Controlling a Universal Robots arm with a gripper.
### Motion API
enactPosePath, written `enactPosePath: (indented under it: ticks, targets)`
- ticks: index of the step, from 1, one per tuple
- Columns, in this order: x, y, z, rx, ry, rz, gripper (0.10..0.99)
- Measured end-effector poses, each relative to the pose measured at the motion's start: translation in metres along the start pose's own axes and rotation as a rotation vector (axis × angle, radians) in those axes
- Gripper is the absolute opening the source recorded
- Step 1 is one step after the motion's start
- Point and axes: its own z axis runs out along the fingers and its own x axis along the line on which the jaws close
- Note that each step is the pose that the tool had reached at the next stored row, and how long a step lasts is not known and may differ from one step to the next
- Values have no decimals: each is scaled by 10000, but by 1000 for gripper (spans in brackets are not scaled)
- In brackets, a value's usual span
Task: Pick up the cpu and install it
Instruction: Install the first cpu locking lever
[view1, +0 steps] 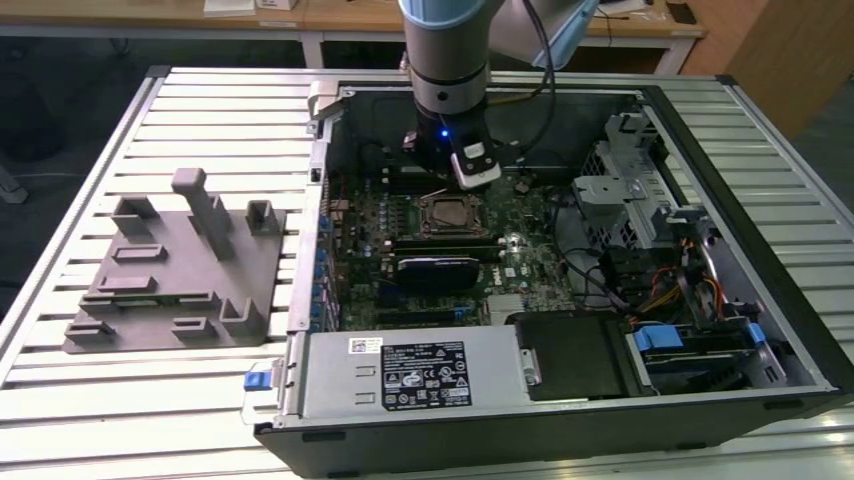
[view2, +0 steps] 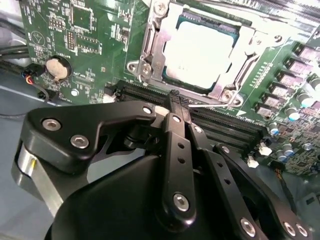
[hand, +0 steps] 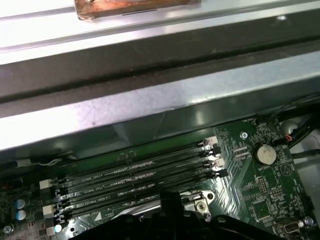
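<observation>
The cpu (view2: 200, 52), a small flat square chip with a pale silver metal top, lies seated in its socket on the green motherboard (view2: 90, 40), framed by a silver metal retention bracket (view2: 150, 55). In the exterior view the same socket (view1: 447, 213) sits near the middle of the open black computer case (view1: 747, 330). Just beside the socket run 4 long black memory slots (hand: 135, 180), and a round silver coin battery (hand: 265, 154) sits further out on the board. The black gripper (view2: 175, 97) hangs over the memory slots just beside the socket, its fingers (view2: 176, 130) clenched together with nothing between them. To the exterior view's left of the case, a large grey plastic block with upright tabs (view1: 174, 270) rests on the slatted metal table (view1: 134, 400).
</observation>
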Motion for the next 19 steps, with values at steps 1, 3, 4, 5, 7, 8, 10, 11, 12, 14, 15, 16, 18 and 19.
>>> enactPosePath:
  ticks: [1, 3, 4, 5, 7, 8, 10, 11, 12, 14, 15, 16, 18, 19]
  targets:
    - [1, 1, 2, 48, -15, -7, 106]
    - [2, 4, 5, 100, -33, -16, 106]
    - [2, 6, 6, 109, -36, -18, 106]
    - [3, 8, 7, 124, -39, -18, 106]
    - [6, 17, 11, 155, -48, -19, 106]
    - [8, 24, 13, 174, -53, -19, 106]
    - [15, 44, 20, 192, -60, -13, 106]
    - [18, 55, 24, 197, -63, -10, 106]
    - [21, 64, 27, 204, -65, -7, 106]
    - [26, 81, 33, 212, -69, -1, 106]
    - [28, 88, 35, 220, -70, 2, 106]
    - [30, 94, 38, 225, -73, 6, 106]
    - [33, 103, 42, 251, -83, 17, 106]
    - [34, 106, 45, 275, -93, 29, 106]
